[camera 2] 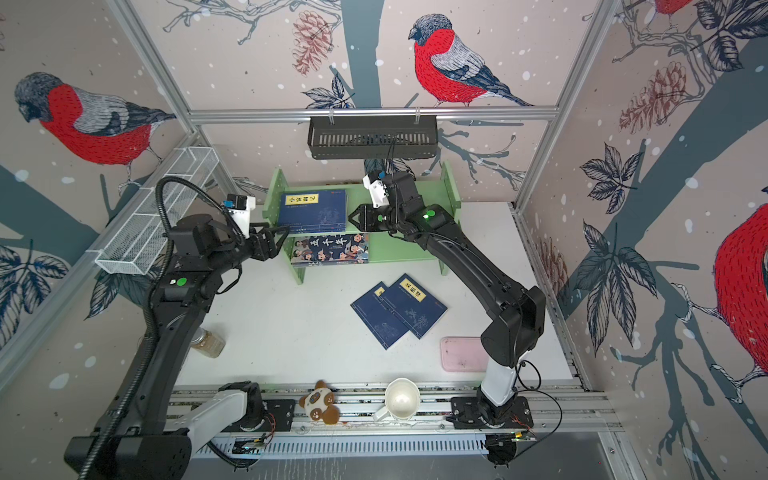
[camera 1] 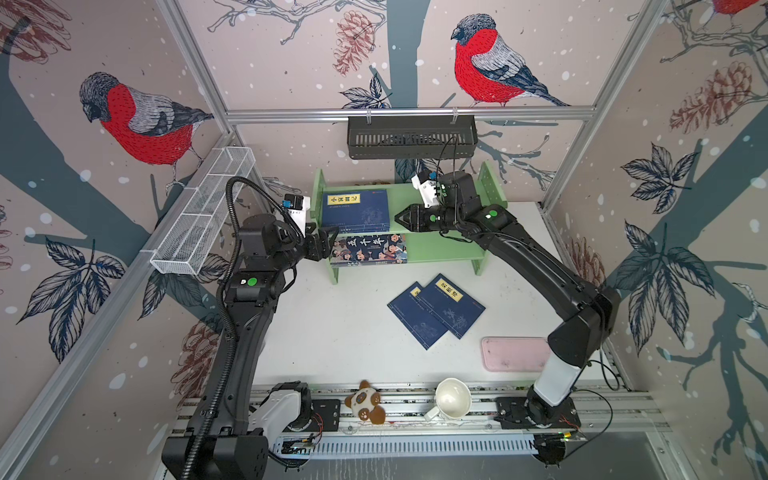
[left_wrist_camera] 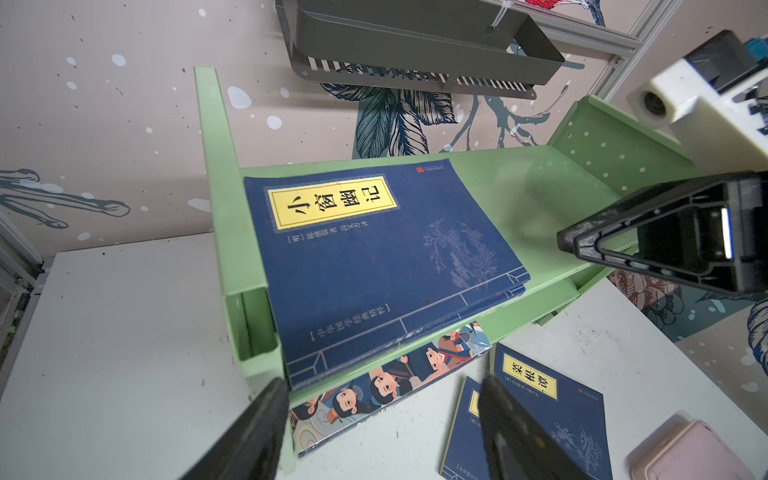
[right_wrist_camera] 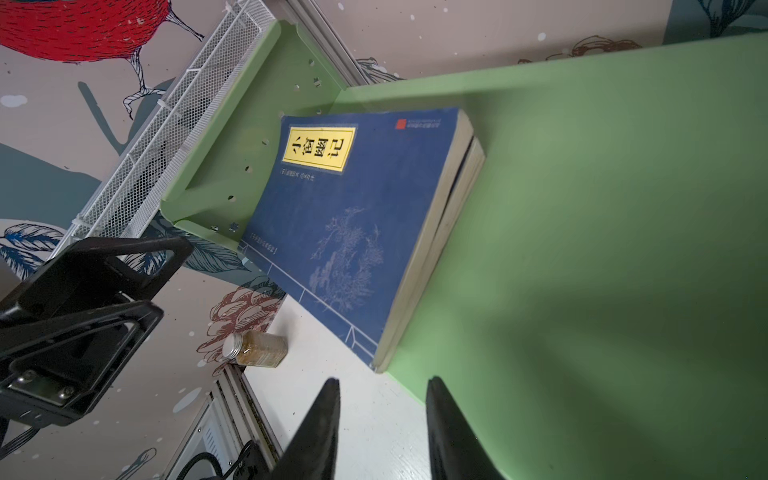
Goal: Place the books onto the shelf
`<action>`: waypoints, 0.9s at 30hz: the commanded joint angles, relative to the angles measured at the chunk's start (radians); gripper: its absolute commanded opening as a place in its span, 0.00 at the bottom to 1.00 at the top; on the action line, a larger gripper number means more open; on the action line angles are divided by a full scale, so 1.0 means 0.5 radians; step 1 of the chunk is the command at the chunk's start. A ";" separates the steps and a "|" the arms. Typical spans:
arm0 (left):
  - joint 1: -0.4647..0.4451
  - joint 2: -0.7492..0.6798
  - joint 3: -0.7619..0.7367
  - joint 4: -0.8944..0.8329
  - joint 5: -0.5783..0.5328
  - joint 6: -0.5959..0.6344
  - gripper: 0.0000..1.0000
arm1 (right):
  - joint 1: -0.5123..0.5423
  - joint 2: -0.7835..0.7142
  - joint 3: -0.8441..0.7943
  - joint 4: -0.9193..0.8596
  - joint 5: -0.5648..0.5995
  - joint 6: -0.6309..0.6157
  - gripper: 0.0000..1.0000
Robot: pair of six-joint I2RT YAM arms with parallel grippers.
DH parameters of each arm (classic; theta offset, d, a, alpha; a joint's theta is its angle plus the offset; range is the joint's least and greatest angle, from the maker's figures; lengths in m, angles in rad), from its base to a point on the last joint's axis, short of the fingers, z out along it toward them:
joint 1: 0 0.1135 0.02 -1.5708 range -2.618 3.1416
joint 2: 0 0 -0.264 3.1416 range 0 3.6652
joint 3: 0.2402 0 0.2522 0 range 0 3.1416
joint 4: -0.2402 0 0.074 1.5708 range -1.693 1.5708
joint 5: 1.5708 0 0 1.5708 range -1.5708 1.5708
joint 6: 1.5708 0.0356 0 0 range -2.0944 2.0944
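Two navy books (camera 1: 356,210) lie flat for stability on the shelf (camera 1: 449,249) before the part-open, empty right hand (camera 1: 397,217); left hand (camera 1: 328,243) wide, empty.

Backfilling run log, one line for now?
shelf upper tier: navy stack | lower tier: cartoon book | table: two navy books | left end effector: open, empty | right end effector: open, empty
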 commanded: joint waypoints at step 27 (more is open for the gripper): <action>0.000 -0.026 -0.036 0.061 0.057 -0.029 0.73 | 0.041 0.210 0.171 -0.005 -0.232 -0.011 0.41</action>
